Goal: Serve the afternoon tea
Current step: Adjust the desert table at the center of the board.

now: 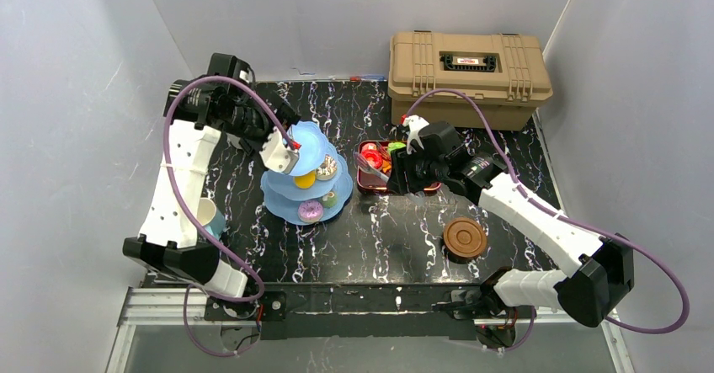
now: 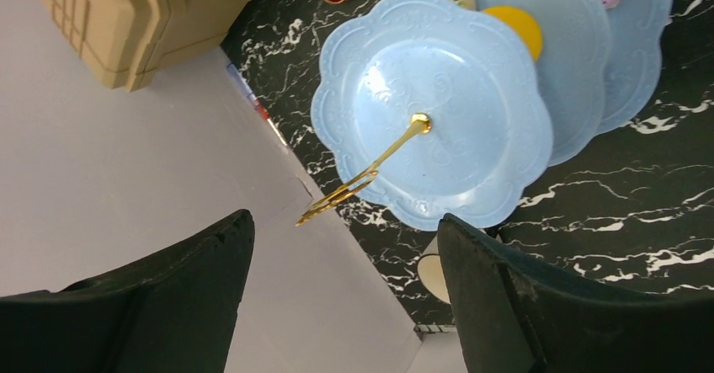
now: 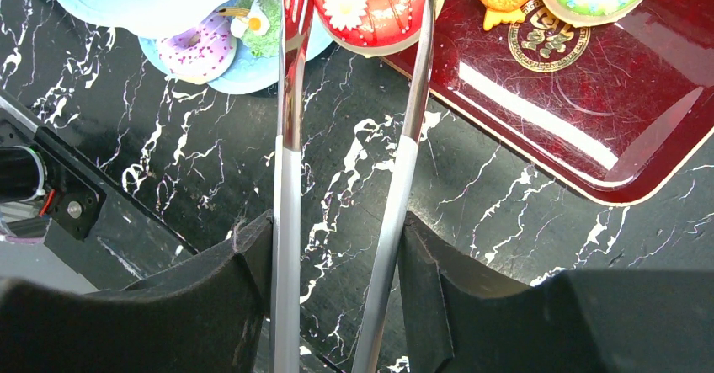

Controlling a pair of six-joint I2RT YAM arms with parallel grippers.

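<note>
The right claw [image 3: 337, 247] clamps the tongs [image 3: 286, 179], whose tips straight ahead straddle a red donut [image 3: 370, 2] at the tray [image 3: 589, 129] edge. Below the open left claw [image 2: 345, 255], the stand [image 2: 438, 112] already holds some cakes [image 3: 198, 49], but its top tier is bare, so serving looks partway done.

tray [image 3: 589, 129] emblem [image 3: 543, 45]: a round gold mark printed on the dark red floor, made of seal-like characters, too stylised and partly covered to read.
case [image 1: 469, 87] label [image 1: 470, 61]: a black plate set in the tan lid, with a small red-and-white sticker at its middle; the lettering is too small to read.
stand [image 2: 438, 95]: raised scrollwork pressed into the light blue top plate, ornament rather than letters.
legible words or numbers: none.
</note>
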